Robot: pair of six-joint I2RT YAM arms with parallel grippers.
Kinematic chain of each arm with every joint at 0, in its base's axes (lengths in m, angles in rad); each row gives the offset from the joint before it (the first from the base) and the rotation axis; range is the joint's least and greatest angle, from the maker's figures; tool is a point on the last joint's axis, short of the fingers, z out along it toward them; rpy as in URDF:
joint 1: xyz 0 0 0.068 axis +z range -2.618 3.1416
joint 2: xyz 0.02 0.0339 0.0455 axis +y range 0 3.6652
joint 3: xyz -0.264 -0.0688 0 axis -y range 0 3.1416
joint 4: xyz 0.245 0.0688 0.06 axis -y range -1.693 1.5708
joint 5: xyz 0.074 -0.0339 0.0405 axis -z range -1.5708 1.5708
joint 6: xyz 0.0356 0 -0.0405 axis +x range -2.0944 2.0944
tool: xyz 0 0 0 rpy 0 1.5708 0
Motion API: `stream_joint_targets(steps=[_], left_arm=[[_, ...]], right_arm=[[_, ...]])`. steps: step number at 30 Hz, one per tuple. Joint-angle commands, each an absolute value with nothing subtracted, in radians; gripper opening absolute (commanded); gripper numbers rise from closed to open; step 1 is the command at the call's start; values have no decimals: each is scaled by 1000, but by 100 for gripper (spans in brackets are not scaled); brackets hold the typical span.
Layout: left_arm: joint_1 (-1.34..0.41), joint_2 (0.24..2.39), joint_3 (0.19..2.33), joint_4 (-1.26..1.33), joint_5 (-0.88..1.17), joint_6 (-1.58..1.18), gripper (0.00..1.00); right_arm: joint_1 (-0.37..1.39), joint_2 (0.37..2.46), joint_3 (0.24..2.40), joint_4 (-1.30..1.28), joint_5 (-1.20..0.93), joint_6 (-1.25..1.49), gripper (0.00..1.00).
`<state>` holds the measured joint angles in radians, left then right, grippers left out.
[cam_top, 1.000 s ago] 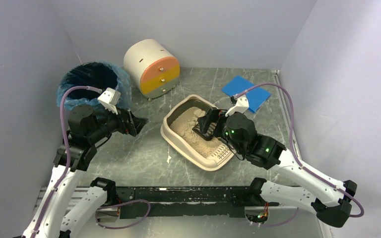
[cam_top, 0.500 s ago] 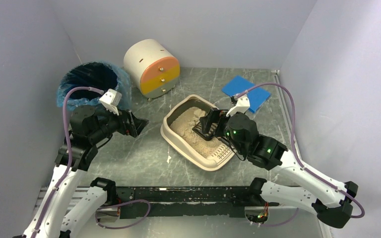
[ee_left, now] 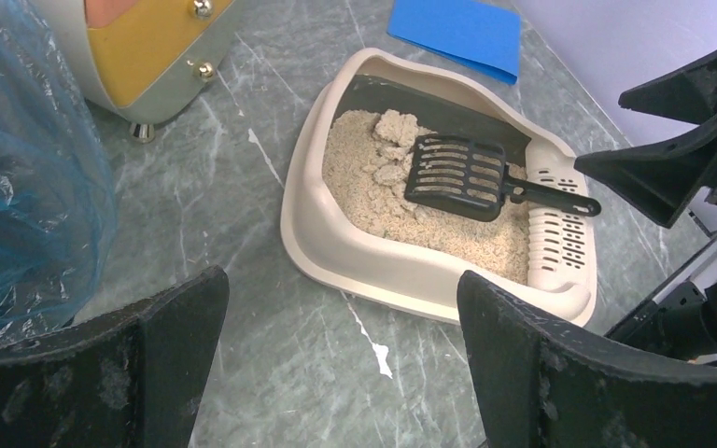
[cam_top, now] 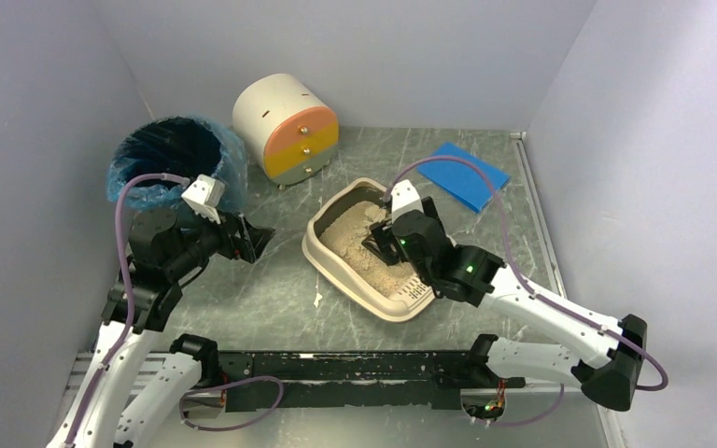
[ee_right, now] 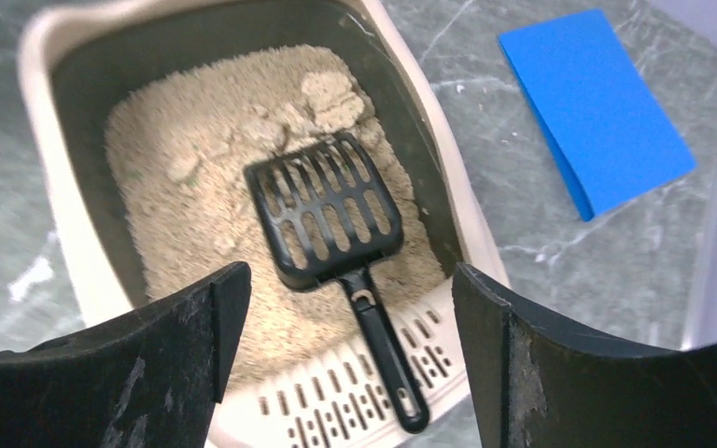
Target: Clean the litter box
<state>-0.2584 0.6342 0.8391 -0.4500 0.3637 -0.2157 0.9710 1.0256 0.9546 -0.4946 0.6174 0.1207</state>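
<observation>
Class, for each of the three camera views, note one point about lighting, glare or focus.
Top external: soft, even light, faint shadow beside the litter box, small glints on the blue bin liner. Left wrist: the scoop is sharp; that liner at the left edge is soft. Right wrist: litter grains crisp; the camera's own dark fingers look softer.

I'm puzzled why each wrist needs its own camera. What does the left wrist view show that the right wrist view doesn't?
Only left wrist: the drawer unit, the bin's blue liner and the open right gripper. Only right wrist: the blue pad whole, not cut off. Both: the litter box with the scoop lying on its litter, and a few clumps.
</observation>
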Motion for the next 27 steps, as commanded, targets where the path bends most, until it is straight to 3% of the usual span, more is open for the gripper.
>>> stream_joint_targets(steps=[1,15,27], left_arm=[[-255,597,802,-447,315,-193,96],[-267,534,732,-417,282,-208,94],[-295,510,721,-419,229,-214,95]], right_arm=[[974,1036,962,-566,603,-80,81],[971,1197,888,-628,488,-274,76],[927,1405,914,-663,549,-219,65]])
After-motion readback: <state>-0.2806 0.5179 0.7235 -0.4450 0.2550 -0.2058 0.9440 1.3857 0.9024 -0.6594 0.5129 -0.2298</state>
